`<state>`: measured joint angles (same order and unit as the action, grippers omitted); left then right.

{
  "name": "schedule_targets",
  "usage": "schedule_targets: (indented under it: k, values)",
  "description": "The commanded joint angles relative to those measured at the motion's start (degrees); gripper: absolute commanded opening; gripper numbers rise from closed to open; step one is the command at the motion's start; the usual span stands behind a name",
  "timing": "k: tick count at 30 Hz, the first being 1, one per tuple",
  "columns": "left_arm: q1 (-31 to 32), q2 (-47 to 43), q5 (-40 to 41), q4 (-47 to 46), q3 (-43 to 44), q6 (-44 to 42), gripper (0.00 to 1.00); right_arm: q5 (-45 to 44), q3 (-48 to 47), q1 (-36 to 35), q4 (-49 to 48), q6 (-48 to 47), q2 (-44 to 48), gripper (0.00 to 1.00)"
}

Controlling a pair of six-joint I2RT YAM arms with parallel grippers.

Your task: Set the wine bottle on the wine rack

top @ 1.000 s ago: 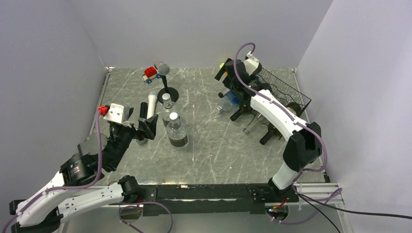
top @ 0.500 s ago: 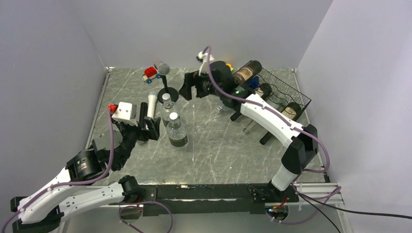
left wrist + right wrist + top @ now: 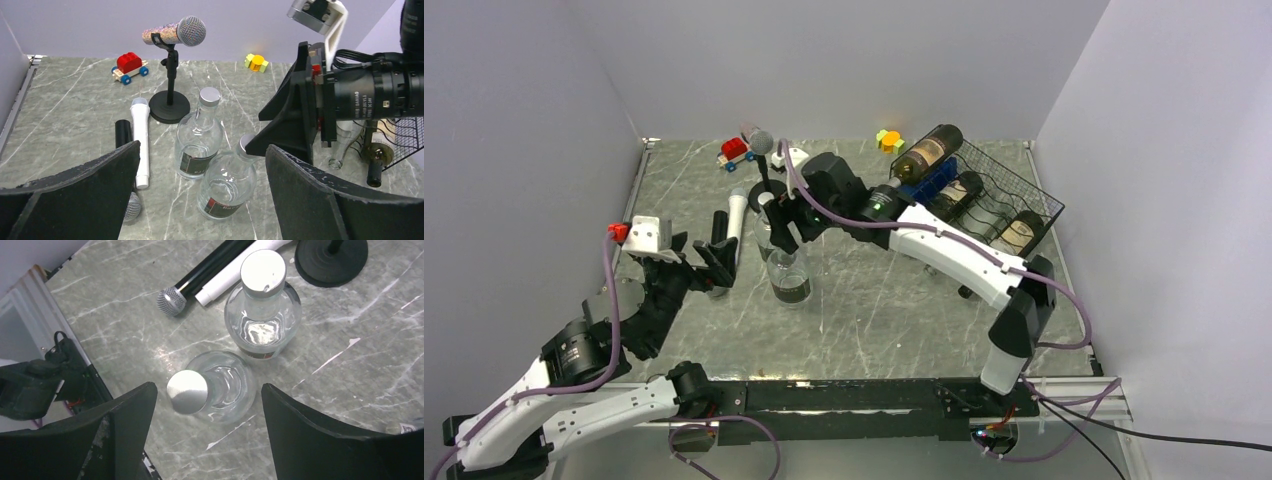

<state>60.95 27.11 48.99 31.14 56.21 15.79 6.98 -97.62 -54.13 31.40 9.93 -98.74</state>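
Note:
The black wire wine rack [image 3: 1014, 195] stands at the back right and holds three dark wine bottles; one [image 3: 927, 152] lies across its top left corner. Two clear glass bottles with silver caps stand at mid-left: the near one [image 3: 790, 278] and the far one [image 3: 769, 225]. My right gripper [image 3: 782, 225] is open above them; in the right wrist view [image 3: 208, 386] the near bottle's cap [image 3: 187, 391] sits between its fingers, not touching. My left gripper [image 3: 714, 262] is open and empty, left of the bottles; its view [image 3: 203, 145] shows both bottles [image 3: 227, 182] ahead.
A microphone on a stand [image 3: 762, 150], a white microphone [image 3: 737, 215] and a black microphone [image 3: 718, 235] lie left of the bottles. A toy car [image 3: 736, 151] and a yellow-green toy [image 3: 887, 140] sit at the back. A dark bottle neck [image 3: 377, 160] pokes out in front of the rack.
My right arm has swung from the rack leftwards to above the clear bottles, open. A dark bottle now lies on the rack's top corner. My left gripper has drawn back slightly left.

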Motion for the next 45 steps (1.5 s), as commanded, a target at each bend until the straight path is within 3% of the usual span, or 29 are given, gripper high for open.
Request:
schedule_targets:
  k: [1, 8, 21, 28, 30, 37, 45]
  values:
    - [-0.1, -0.2, 0.7, -2.0, -0.3, 0.7, 0.99, -4.0, -6.1, -1.9, 5.6, -1.5, -3.1, 0.8]
    - [-0.1, 0.2, 0.5, -1.5, -0.4, 1.2, 0.99, -8.1, -13.1, -4.4, 12.3, -1.9, -9.2, 0.71]
    - [-0.1, -1.2, 0.5, -1.9, -2.1, 2.2, 0.99, -8.6, -17.7, -4.9, 16.6, 0.1, -14.6, 0.51]
    - [-0.1, -1.1, -0.3, -1.4, -2.5, 3.2, 0.99, -8.9, -18.2, -4.2, 16.9, 1.7, -14.9, 0.07]
    - [-0.1, -1.2, -0.7, -1.3, -2.8, 4.6, 0.99, -8.4, -17.4, -3.6, 16.6, 2.5, -14.2, 0.0]
    - [-0.1, -1.4, -5.3, -2.7, -7.5, 11.5, 0.99, -2.8, -5.7, 0.8, 8.8, 7.4, -5.2, 0.0]
    - [-0.1, 2.6, -12.6, -4.2, -15.6, 25.3, 0.99, 6.8, 22.4, 7.5, -11.6, 15.2, 11.0, 0.0]
